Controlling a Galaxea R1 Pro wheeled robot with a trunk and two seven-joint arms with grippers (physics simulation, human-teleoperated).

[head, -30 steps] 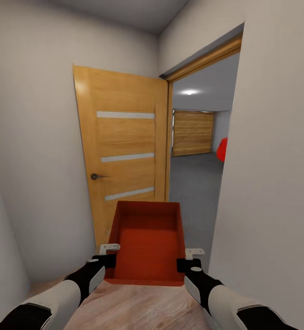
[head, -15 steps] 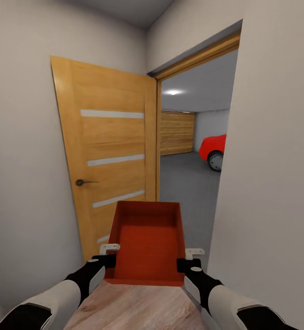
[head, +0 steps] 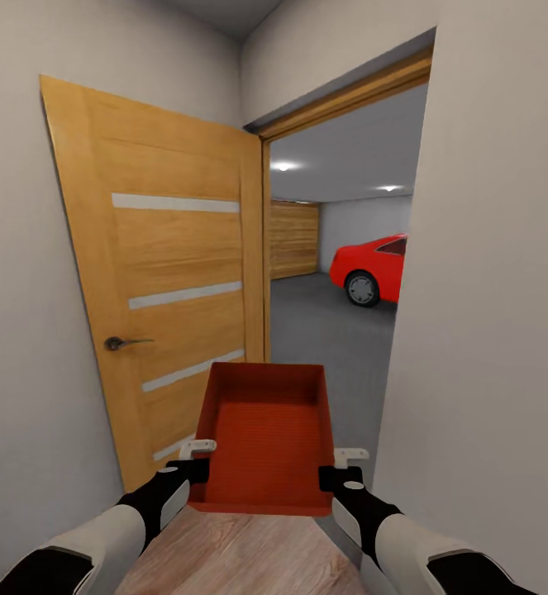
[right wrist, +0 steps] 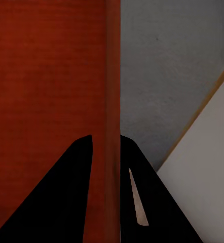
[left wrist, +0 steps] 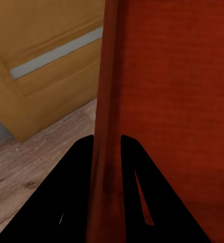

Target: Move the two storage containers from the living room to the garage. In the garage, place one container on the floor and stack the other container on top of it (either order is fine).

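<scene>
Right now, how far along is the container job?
Done: one storage container is lifted, with left fingers and right fingers clamped on opposite walls. In hand: carrying it towards the open doorway; the garage floor and red car lie ahead. Left: set it down and stack the second.

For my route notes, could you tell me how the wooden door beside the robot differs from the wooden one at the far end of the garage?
The near door stands swung open, with pale strips and a handle; the far garage door is shut, with plain horizontal planks. Both look like light wood.
</scene>
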